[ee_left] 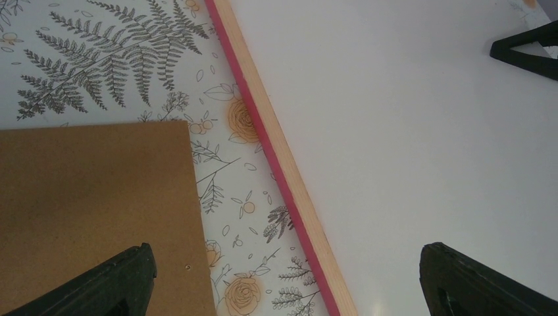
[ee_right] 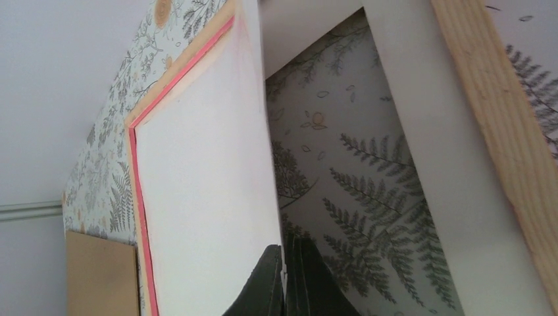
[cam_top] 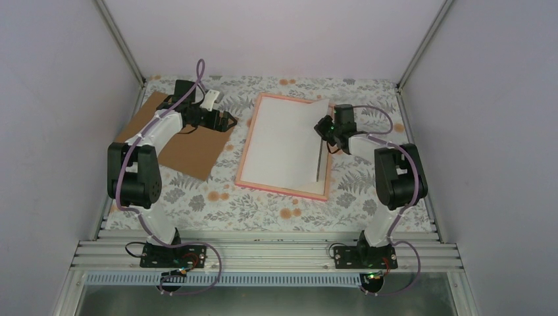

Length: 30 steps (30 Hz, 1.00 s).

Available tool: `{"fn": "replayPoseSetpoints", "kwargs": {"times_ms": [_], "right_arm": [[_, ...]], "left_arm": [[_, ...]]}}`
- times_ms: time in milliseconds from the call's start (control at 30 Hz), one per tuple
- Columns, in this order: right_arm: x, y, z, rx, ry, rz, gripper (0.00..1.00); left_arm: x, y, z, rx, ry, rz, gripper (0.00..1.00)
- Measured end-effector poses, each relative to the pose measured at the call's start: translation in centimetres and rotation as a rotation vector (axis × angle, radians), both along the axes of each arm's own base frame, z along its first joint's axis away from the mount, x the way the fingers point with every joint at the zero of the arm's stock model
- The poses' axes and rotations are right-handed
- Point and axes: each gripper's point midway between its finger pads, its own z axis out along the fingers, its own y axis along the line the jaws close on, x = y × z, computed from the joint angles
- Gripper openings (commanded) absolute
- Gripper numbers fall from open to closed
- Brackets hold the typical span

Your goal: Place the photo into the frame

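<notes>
I see the photo [cam_top: 283,138] plain white on its back, the frame [ee_left: 279,164] bright pink over pale wood, the board [cam_top: 194,151] brown, the cloth [cam_top: 217,197] white with grey ferns and orange flowers.

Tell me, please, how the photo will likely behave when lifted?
Probably floppy: the photo bends upward where the right claw pinches its edge. Likely light, as that fingertip pinch alone raises it. It may crease if tugged.

Photo [cam_top: 286,141] shows only its white back, the print side out of sight. From above, the frame [cam_top: 276,190] right rail is partly hidden by the photo and the right gripper. The left arm [cam_top: 154,131] covers part of the cardboard board [cam_top: 191,155]. The right gripper [ee_right: 284,280] is cut off at the bottom edge of its own wrist view.
</notes>
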Motion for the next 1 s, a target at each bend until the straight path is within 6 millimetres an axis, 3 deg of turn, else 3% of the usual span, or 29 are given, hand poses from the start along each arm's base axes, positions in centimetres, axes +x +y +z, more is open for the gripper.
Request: {"fn": "replayPoseSetpoints", "kwargs": {"times_ms": [133,267,367,500,600,1000], "right_arm": [[0.8,0.3,0.0,-0.010,-0.014,0.013,0.03],[1.0,0.3,0.1,-0.018,-0.029,0.024,0.34],[1.0,0.5,0.2,-0.019,-0.036,0.034,0.45],[0.9,0.4,0.1,-0.041,-0.038,0.047,0.81],[0.7,0.1,-0.2,-0.070,-0.030,0.049,0.99],[0.4,-0.9,1.0,-0.269,-0.051,0.058,1.00]], "left_arm": [[0.0,0.0,-0.1,0.000,0.002,0.000,1.00],[-0.1,0.0,-0.1,0.001,0.002,0.000,1.00],[-0.1,0.0,-0.1,0.001,0.002,0.000,1.00],[0.0,0.0,-0.1,0.001,0.001,0.000,1.00],[0.0,0.0,-0.1,0.001,0.001,0.000,1.00],[0.0,0.1,-0.2,0.007,-0.002,0.005,1.00]]}}
